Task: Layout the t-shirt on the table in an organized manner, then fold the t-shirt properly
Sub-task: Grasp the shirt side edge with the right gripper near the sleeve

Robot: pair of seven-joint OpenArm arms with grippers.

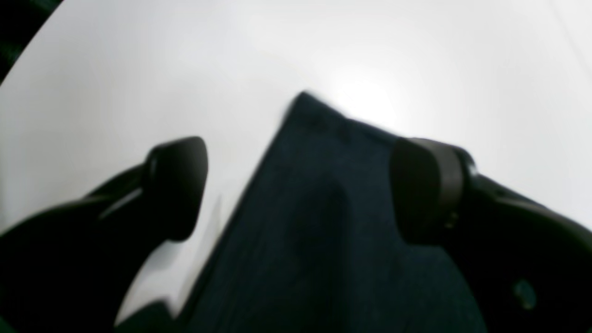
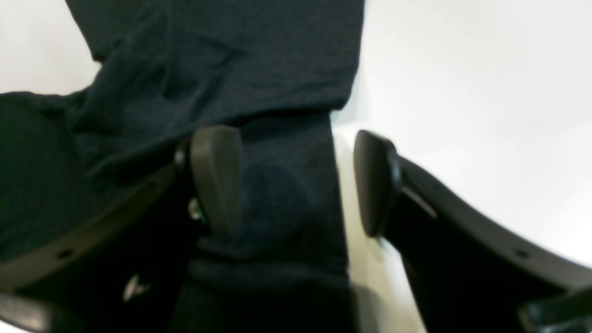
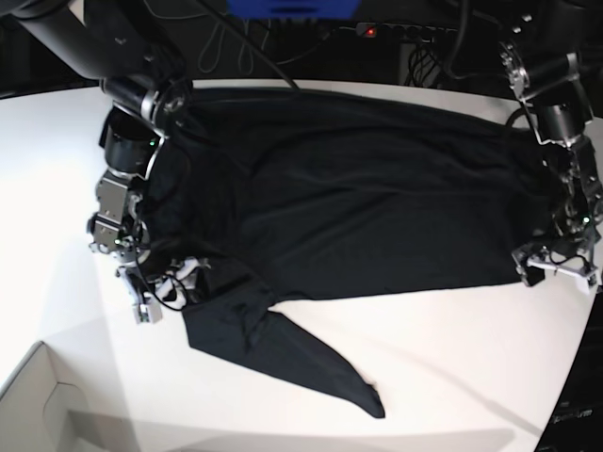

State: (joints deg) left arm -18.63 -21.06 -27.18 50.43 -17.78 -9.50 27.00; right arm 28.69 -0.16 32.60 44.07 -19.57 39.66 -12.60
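Left gripper (image 1: 298, 189): jaws wide apart over a corner of the t-shirt (image 1: 323, 231), gripping nothing
Right gripper (image 2: 298, 180): jaws spread, straddling a fabric edge, not clamped
T-shirt: spread across the table (image 3: 452, 377), one sleeve trailing toward 6 o'clock
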